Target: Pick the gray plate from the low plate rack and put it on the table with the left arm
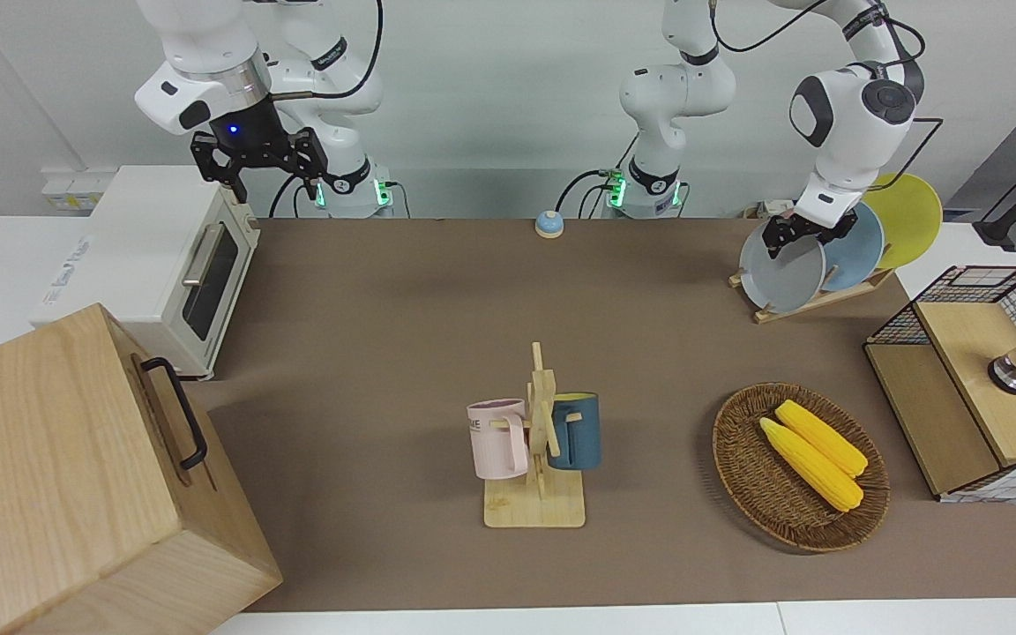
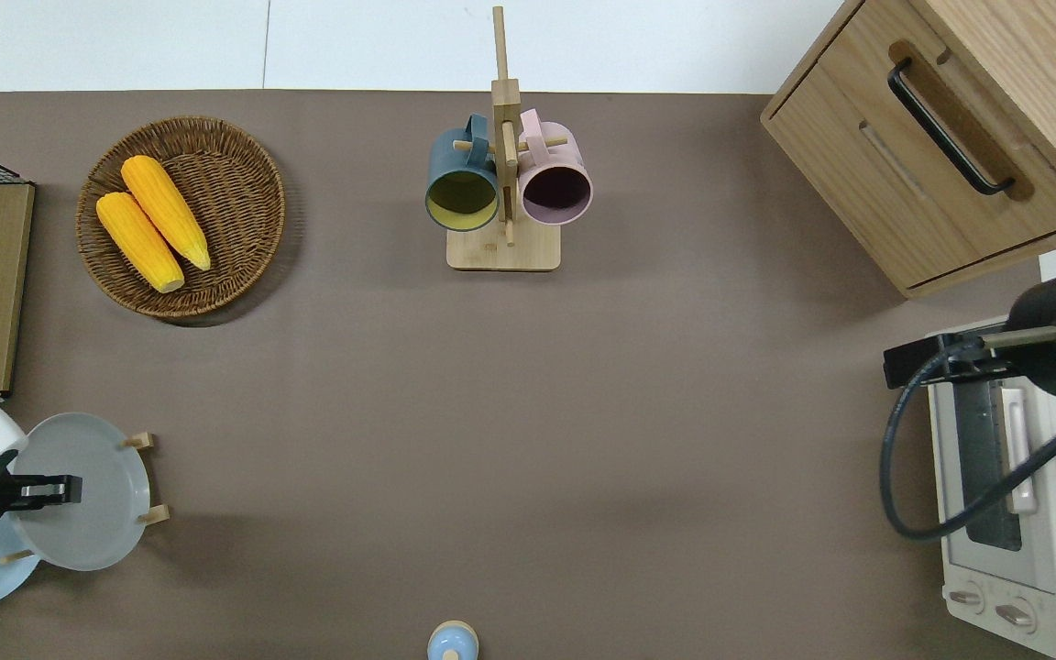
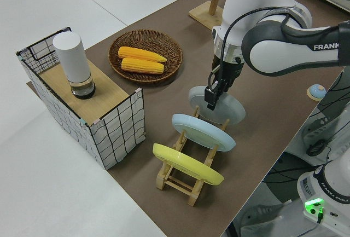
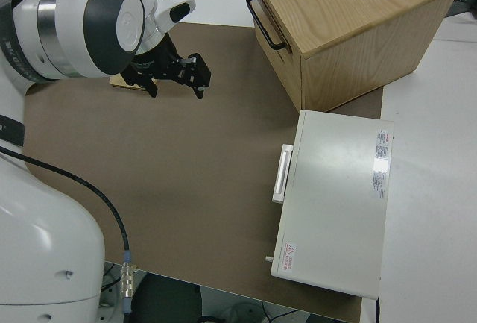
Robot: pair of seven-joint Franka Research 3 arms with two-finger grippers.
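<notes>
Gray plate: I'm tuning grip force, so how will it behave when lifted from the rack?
The gray plate looks rigid and smooth, so probably slippery. The left gripper sits at its top rim only; it may swing. Leaning on the rack beside the blue plate, it could knock it.

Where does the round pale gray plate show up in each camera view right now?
Front view: gray plate at upper right, in the low wooden plate rack.
Overhead view: lower left edge.
Left side view: centre, under the left gripper.
Right side view: not in it.
Shared landmark: the light blue plate next in the rack.
</notes>
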